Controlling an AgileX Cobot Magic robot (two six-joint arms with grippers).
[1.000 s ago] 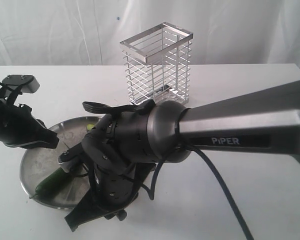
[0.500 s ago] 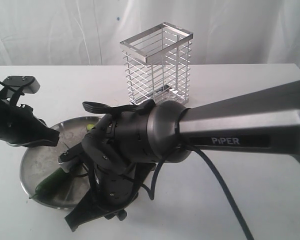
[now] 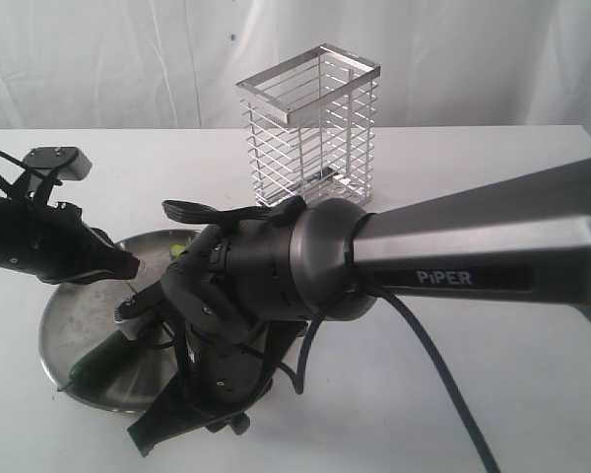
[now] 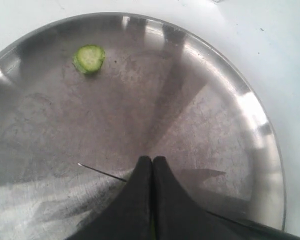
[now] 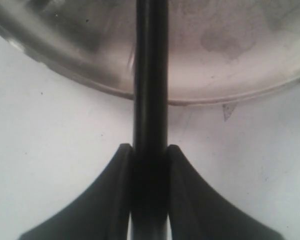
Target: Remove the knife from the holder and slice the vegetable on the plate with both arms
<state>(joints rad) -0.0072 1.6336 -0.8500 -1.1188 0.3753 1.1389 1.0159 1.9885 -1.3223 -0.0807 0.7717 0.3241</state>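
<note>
Knife clamped in right hand, seemingly over plate.

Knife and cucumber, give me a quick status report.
Right gripper shut on knife. Left gripper shut, empty, over plate. Vegetable on plate, slice cut. Nothing obstructing.

The right arm covers the plate from 3 to 6 o'clock. The holder stands beyond at 1 o'clock. Table at 3 o'clock lies open.
</note>
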